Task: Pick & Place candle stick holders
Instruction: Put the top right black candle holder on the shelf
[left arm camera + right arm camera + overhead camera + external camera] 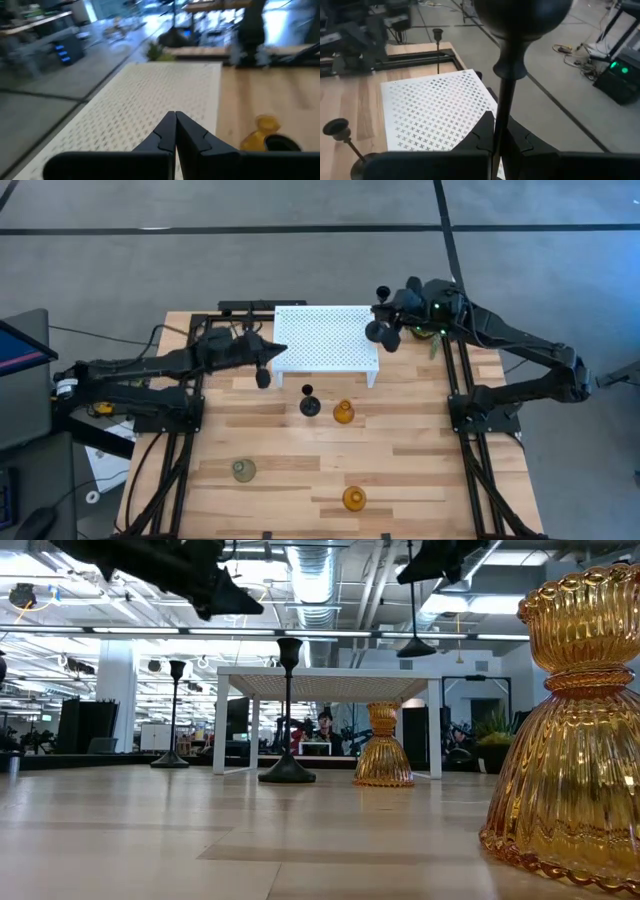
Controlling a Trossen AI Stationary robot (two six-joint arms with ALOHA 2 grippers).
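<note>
Black thin holder is clamped by its stem in the right gripper over the white stand's right edge, left gripper pinched empty beside the stand; nothing sits on the stand yet, and two amber, one grey-green and black ones wait on the table.

A white perforated stand sits on four short legs at the far middle of the pale wooden surface. Just beyond the stand's right end, a small green plant shows. Well to the stand's left, off the surface's edge, stands a dark monitor, with grey floor behind.
</note>
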